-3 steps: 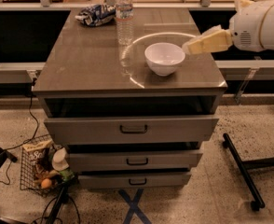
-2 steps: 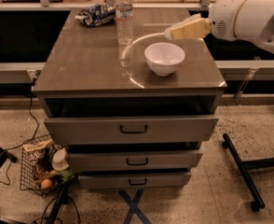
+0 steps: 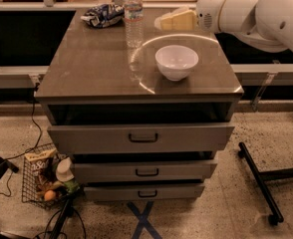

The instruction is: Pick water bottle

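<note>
Right now my end effector (image 3: 162, 22) hangs over the back of the bench (image 3: 86, 68), just to the right of the water bottle (image 3: 133, 19), pointing at it but apart from it. Whether it is released or clenched I cannot tell. The water bottle stands upright near the bench's rear edge, about midway across. The white bowl (image 3: 176, 61) sits in front of it and to the right, and a crumpled snack bag (image 3: 102, 15) lies near it on the left.

I judge the step in hand to be the approach for the grasp. To do it well I should come in level from the right and aim at the ribbed body rather than the cap. My arm should stay behind the bowl and above its rim. The bottle is tall and slim, so it will likely tip if nudged, and I must straddle it before making contact. Thin plastic gives, so a moderate squeeze should do.

Counted: one water bottle, one bowl and one bag on the bench. There are three drawers (image 3: 143, 138) beneath, and one wire basket (image 3: 42, 178) on the floor.
</note>
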Controlling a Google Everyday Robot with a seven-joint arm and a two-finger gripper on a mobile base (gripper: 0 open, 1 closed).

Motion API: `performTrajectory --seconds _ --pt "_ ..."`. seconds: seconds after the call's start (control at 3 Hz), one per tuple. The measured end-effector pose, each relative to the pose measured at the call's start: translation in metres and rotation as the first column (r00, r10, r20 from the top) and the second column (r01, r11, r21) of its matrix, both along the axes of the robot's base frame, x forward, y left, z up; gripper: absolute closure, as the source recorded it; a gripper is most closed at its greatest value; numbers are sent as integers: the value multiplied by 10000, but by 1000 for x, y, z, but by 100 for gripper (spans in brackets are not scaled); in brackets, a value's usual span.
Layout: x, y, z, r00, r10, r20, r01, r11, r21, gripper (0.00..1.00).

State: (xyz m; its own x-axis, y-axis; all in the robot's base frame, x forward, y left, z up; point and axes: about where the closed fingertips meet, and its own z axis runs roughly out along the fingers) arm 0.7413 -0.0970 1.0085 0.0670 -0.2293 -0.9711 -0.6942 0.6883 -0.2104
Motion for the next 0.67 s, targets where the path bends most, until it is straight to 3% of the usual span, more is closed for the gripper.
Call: performTrajectory --seconds 0.33,0.67 --pt "38 22 -12 9995 -18 -310 32 9991 429 0" --pt "58 36 -20 9977 -361 -570 374 9991 214 0"
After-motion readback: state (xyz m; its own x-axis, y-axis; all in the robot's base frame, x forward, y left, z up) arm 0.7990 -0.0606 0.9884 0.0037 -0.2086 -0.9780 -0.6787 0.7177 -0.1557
